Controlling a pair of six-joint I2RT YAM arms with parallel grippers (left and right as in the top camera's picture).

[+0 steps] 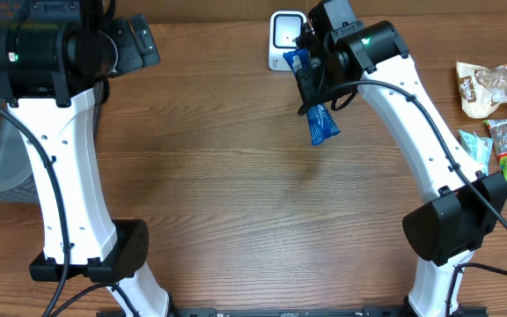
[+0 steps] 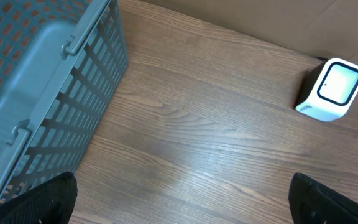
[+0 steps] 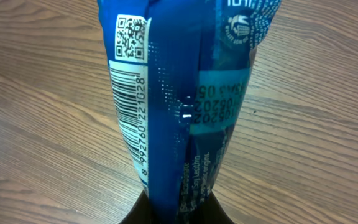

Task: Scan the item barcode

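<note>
Blue snack packet (image 3: 179, 112) fills the right wrist view, the right gripper (image 1: 309, 84) clamped tight around its middle. The right arm (image 1: 412, 114) stretches far forward and holds the packet off the table, just beside the scanner (image 1: 285, 35). The left gripper (image 2: 182, 202) hovers spread wide near the basket (image 2: 36, 93). I judge the presenting step is underway. Next, the barcode (image 3: 129, 118) likely needs turning toward the scanner's window.

Blue packet (image 3: 166, 124) bearing a white barcode (image 3: 126, 106) numbered 8 992760 221028, a QR code (image 3: 131, 36) just above the barcode, and an unclear stamped code (image 3: 219, 102) right of the barcode.
</note>
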